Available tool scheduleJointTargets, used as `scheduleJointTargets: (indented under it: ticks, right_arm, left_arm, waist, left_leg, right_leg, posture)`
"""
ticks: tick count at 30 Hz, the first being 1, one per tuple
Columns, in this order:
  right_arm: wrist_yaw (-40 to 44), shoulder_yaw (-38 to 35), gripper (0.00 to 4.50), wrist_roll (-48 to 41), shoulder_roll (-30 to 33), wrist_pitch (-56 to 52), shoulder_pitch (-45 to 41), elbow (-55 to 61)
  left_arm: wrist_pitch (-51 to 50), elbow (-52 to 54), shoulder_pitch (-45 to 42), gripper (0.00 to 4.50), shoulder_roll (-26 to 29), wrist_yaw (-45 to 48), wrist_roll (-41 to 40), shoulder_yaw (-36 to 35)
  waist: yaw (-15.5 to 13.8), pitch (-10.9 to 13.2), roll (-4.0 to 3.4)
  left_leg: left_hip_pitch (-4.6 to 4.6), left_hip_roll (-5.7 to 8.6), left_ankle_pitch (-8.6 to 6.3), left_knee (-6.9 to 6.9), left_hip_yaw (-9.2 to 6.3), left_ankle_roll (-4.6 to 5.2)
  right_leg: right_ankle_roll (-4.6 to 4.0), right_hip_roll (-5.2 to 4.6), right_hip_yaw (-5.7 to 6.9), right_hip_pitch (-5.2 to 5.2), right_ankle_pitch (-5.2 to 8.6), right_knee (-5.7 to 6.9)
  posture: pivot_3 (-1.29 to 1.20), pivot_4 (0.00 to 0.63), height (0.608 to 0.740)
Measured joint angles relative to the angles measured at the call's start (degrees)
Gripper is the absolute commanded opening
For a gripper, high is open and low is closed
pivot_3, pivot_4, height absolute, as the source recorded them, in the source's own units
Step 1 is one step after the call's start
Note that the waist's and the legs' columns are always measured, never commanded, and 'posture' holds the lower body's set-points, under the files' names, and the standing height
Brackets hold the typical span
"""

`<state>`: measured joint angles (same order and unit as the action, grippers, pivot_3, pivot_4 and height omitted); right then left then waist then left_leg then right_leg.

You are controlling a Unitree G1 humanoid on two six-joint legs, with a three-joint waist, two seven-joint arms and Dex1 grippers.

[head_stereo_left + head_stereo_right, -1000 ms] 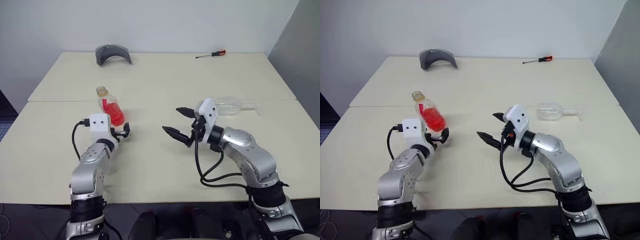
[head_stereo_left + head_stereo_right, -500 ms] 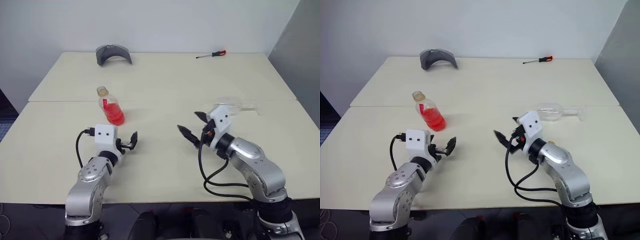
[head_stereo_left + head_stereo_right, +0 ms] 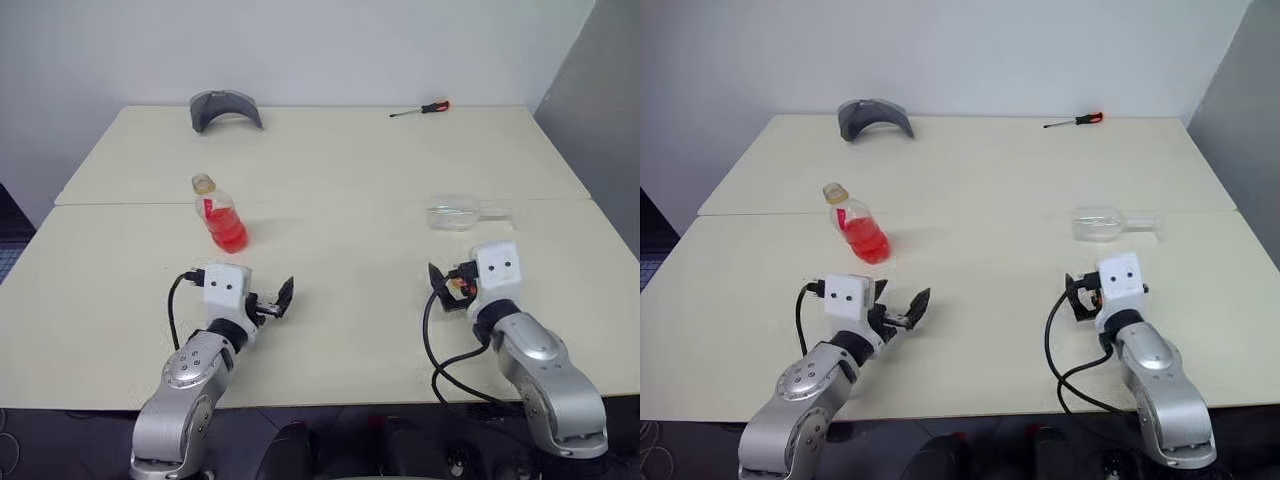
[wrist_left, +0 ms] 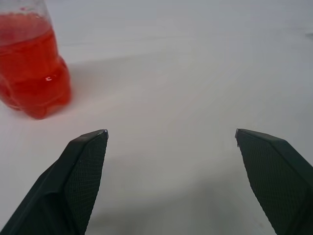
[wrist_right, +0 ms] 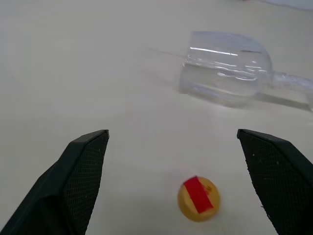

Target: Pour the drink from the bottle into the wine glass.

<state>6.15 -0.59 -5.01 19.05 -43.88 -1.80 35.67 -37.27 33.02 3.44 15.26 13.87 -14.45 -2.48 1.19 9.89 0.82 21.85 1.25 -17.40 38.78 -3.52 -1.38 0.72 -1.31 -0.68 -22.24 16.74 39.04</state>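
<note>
A pale beige surface (image 3: 330, 170) carries the bottle (image 3: 222, 217) standing upright — wine glass (image 3: 465, 213) lying on its side well to its right, yellow cap (image 5: 198, 198) near the glass, grey curved piece (image 3: 226, 107) and screwdriver (image 3: 421, 108) far behind.

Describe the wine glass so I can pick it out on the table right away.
On the pale table, look to the robot's right side, just beyond the right gripper, near the seam between the two tabletops. The wine glass lies there on its side, its stem pointing toward the right edge. Unlike the upright bottle of red drink across the table, it is clear and empty.
</note>
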Motion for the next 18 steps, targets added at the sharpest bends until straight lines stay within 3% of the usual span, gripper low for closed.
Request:
scheduleJointTargets:
  ticks: [10, 18]
  right_arm:
    - [4.0, -0.3, 4.50, 8.5, 12.1, 14.9, 0.6, -10.1]
    - [5.2, -0.3, 4.50, 13.5, 15.1, 25.3, -2.5, -19.3]
  left_arm:
    - [-1.3, 1.4, 0.4, 4.48, 6.0, 14.8, -11.8, 3.3]
    - [0.1, -0.5, -4.2, 4.48, 6.6, 17.0, -11.8, 6.2]
  waist:
    - [0.2, 0.0, 0.00]
    - [0.2, 0.0, 0.00]
  left_leg:
    - [-0.02, -0.01, -0.01, -0.01, 0.04, 0.04]
    - [-0.04, -0.01, 0.07, 0.00, 0.12, -0.10]
  right_leg:
    - [0.00, 0.01, 0.00, 0.01, 0.01, 0.01]
    - [0.00, 0.01, -0.08, 0.03, 0.01, 0.00]
  posture:
    - [0.00, 0.150, 0.740]
    - [0.00, 0.150, 0.740]
